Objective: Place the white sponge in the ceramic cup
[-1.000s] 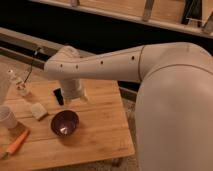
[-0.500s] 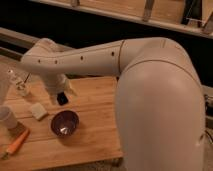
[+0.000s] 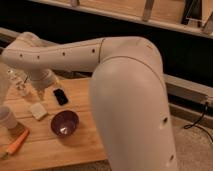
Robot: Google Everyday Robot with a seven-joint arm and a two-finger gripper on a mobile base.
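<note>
Arm (image 3: 125,85): white bulk fills the middle and right of the view, forearm reaching left. Since half a second ago it has swung further left and now hides more of the desk's right half.

Desk (image 3: 75,152): pale wood planks, carrying everything below.

Purple bowl (image 3: 64,123): dark, upright, near the desk's middle, unmoved.

Orange carrot-like item (image 3: 17,142): lies slanted at the front left edge.

Ceramic cup (image 3: 6,118): white, upright, at the far left, cut by the frame edge; same spot as before.

Black slab (image 3: 60,96): flat, behind the bowl. The claw hung over it earlier; now it lies uncovered.

White sponge (image 3: 38,110): flat on the desk between cup and bowl, apart from both, not shifted.

Clear glass object (image 3: 20,88): back left, beside the wrist.

Claw (image 3: 40,94): has moved left off the slab and now points down just behind the sponge (contact not discernible). It is partly open.
</note>
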